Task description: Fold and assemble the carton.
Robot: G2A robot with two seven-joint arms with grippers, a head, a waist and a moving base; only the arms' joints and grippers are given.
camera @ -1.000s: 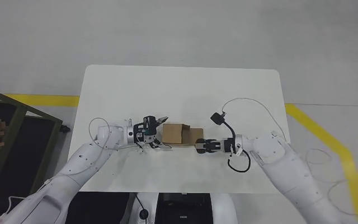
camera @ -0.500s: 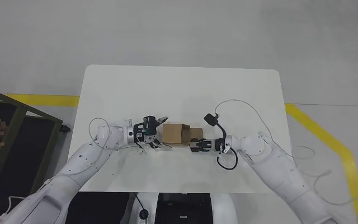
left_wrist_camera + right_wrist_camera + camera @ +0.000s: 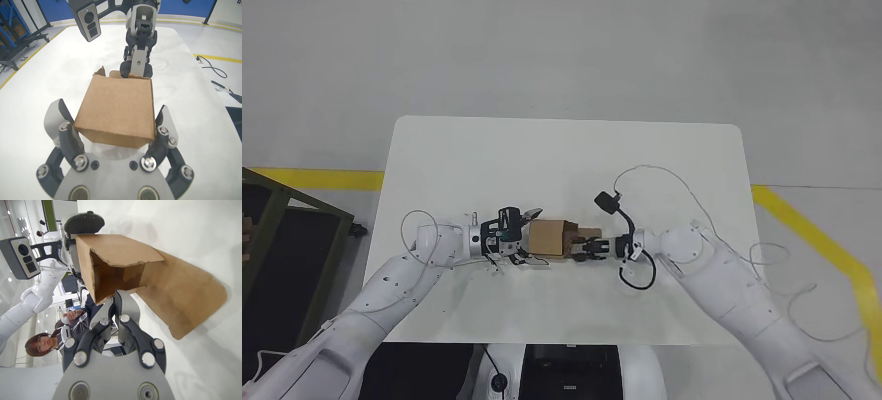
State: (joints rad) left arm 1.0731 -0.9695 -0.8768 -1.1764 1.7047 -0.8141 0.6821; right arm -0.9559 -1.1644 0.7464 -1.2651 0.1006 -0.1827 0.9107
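Note:
A brown carton (image 3: 545, 236) lies on its side near the table's middle, its open end facing the right arm. In the left wrist view the carton (image 3: 117, 106) has its closed end between my left gripper's (image 3: 112, 119) fingers, whose pads rest against both side walls. My right gripper (image 3: 114, 298) is at the open end, shut on nothing, its fingertips against a torn wall edge of the carton (image 3: 113, 249). One long flap (image 3: 181, 298) lies flat on the table beside the opening. From above, the right gripper (image 3: 577, 254) sits at the carton's front right corner.
The white table (image 3: 562, 160) stretches bare behind the carton. A thin cable (image 3: 682, 185) loops from the right wrist over the table. A dark rack (image 3: 282, 240) stands off the table's left side.
My right arm has moved left, from beyond the flap's end up to the carton's open end. The carton has shifted slightly left. The left arm has stayed still.

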